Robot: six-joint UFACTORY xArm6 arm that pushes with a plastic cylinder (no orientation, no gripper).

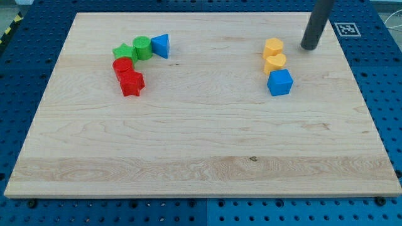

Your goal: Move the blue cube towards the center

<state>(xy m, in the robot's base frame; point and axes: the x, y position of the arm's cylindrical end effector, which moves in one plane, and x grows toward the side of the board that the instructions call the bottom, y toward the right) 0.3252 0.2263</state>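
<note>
Wooden tabletop (201, 144) seen from above and slightly in front, resting on a blue perforated base (377, 75). The blue cube (280, 82) lies in the upper right of the frame, right of the board's middle; it sits flat with one side turned toward the frame's bottom, slightly rotated, and being a cube it shows no long axis. Touching its upper edge is a yellow heart-shaped block (274, 62), with a yellow hexagonal block (273, 46) just above that. The arm carries no fingers, so there is nothing to open or close; it ends in a dark rod whose lower end, my tip (309, 47), rests above and to the right of the cube, just right of the yellow hexagonal block and apart from all three. In the upper left sit a blue triangular block (161, 45), a green cylinder (142, 48), a green block (122, 51) of unclear shape, a red cylinder (122, 66) and a red star-shaped block (132, 83), clustered in an arc.
</note>
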